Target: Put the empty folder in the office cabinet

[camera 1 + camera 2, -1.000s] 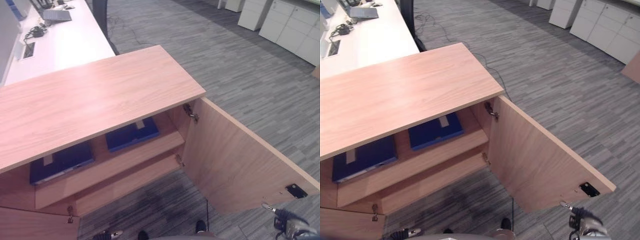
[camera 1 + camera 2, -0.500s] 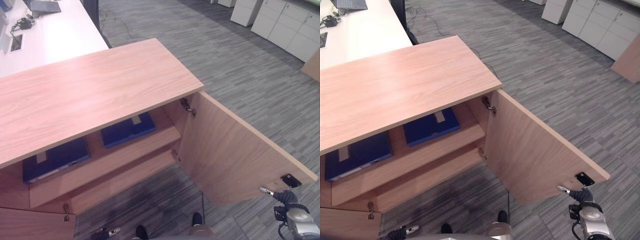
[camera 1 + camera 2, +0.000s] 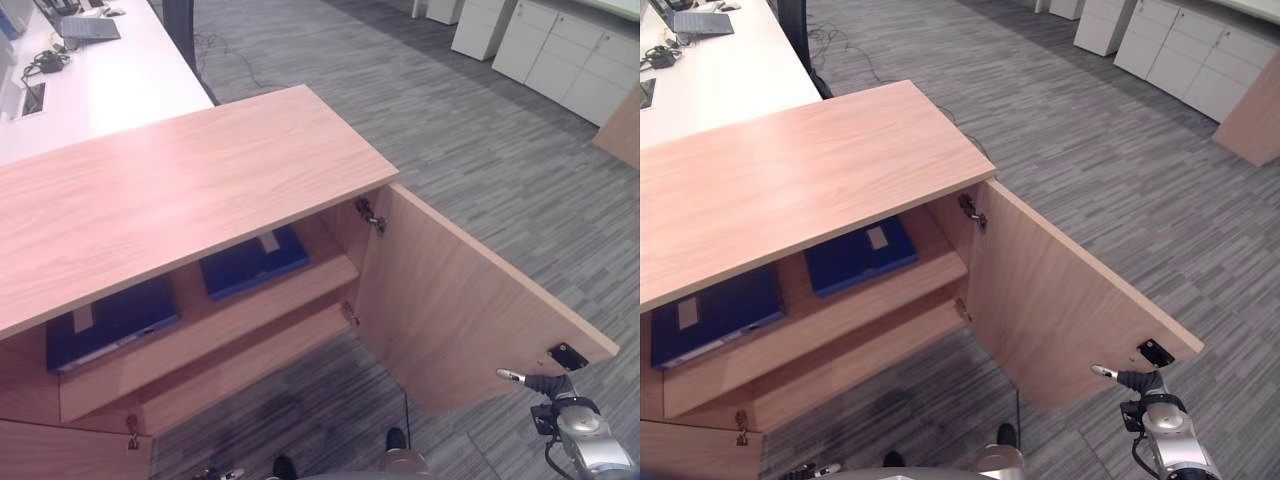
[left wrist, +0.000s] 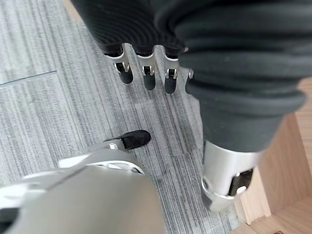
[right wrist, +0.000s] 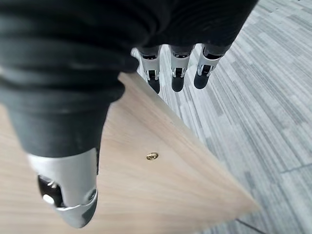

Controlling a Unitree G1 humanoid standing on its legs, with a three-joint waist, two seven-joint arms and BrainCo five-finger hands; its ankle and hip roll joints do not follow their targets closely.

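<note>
Right hand [image 5: 73,195]: hanging with straight fingers beside the open door [image 3: 1070,310], holding nothing.
Left hand [image 4: 146,73]: hanging relaxed, empty.
Risk: door may be swinging back if pushed carelessly, hitting the folders [image 3: 855,255].

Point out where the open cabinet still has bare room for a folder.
Crowded: the upper shelf carries two blue folders, one left and one right, with a bare strip between them and another from the right folder to the hinge-side wall. The lower shelf shows bare along its visible front. The cabinet top is bare. The open door leaves the front accessible.
</note>
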